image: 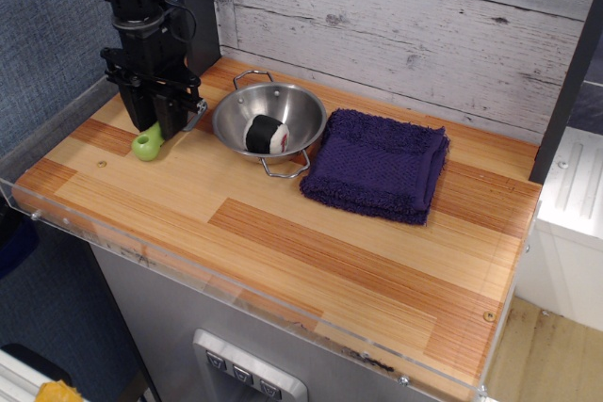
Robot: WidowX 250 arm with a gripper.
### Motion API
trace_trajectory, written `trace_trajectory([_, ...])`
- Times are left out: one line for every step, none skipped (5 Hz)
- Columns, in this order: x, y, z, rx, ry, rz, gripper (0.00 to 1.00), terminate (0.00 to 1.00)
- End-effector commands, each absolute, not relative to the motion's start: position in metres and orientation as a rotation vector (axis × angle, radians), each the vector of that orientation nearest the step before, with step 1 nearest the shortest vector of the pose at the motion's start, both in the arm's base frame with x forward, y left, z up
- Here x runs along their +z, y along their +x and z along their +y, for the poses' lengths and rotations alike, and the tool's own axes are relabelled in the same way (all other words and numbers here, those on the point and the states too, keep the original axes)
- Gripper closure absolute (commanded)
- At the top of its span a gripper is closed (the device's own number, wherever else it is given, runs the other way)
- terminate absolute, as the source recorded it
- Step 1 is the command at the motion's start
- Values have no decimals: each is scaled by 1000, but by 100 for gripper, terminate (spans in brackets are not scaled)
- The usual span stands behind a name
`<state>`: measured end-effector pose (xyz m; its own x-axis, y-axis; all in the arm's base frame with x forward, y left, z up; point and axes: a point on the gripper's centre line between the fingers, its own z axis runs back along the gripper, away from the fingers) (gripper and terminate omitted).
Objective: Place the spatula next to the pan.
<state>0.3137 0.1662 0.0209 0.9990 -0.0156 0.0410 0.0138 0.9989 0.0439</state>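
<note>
The spatula (146, 146) lies at the left of the wooden counter, just left of the pan. Its lime-green handle end points to the front left and its grey blade (196, 116) reaches toward the pan. My black gripper (162, 125) stands upright over the middle of the spatula, low at the counter. Its fingers are closed around the handle and hide the handle's middle. The shiny steel pan (229, 112) with two wire loop handles sits a little to the right of the gripper.
A black-and-white sushi-roll toy (267, 134) lies inside the pan. A folded purple cloth (377, 165) lies right of the pan. A dark post (193, 7) and the plank wall stand behind. A clear raised rim (57, 218) runs along the counter's front edge.
</note>
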Motion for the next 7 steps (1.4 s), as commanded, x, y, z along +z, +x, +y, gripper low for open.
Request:
trace_trajectory([41,301,163,14,56,-135,0,0])
trace_trajectory([52,303,158,27,26,-171,0,0])
trace_trajectory([74,303,156,56,-7,-228,0,0])
trace_trajectory([97,303,151,53,4,-265,0,0])
trace_trajectory([123,302,142,46,-24,-309,0,0])
trace_trajectory([149,301,129,44,-38,-354,0,0])
trace_trajectory([161,301,119,32,-91,-384,0,100])
